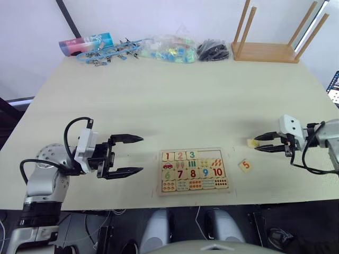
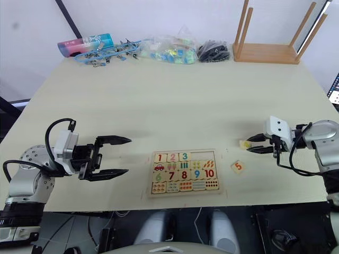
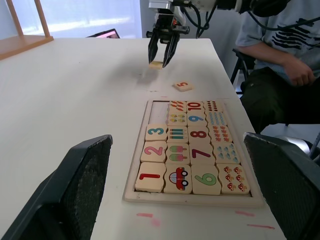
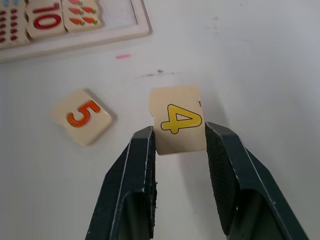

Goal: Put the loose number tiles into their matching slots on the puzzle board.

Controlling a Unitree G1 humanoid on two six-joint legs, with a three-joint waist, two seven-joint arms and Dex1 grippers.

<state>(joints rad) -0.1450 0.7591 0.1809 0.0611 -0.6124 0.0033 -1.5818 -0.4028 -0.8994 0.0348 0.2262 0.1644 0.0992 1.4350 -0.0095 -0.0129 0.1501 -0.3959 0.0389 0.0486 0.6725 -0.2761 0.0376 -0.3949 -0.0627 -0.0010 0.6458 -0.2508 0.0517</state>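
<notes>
Right pincer (image 4: 179,137) clamped on the 4 tile (image 4: 177,120), right of the puzzle board (image 1: 195,171); lift level, seat it beside the 3. Left pincer (image 1: 128,155) spread, idle. 5 tile (image 1: 244,165) loose on surface.

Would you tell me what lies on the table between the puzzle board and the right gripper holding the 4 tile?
Just the loose 5 tile, seen in the left eye view between puzzle board and right gripper gripping the 4 tile.

The setting looks like a robotics lab or test room. A plain pale table (image 1: 175,100) stands against a bare white wall. Along the table's far edge lie bagged coloured pieces (image 1: 169,48), a black bundle (image 1: 213,51) and a wooden dowel stand (image 1: 267,50), and a seated person (image 3: 280,55) is beside the table.
</notes>
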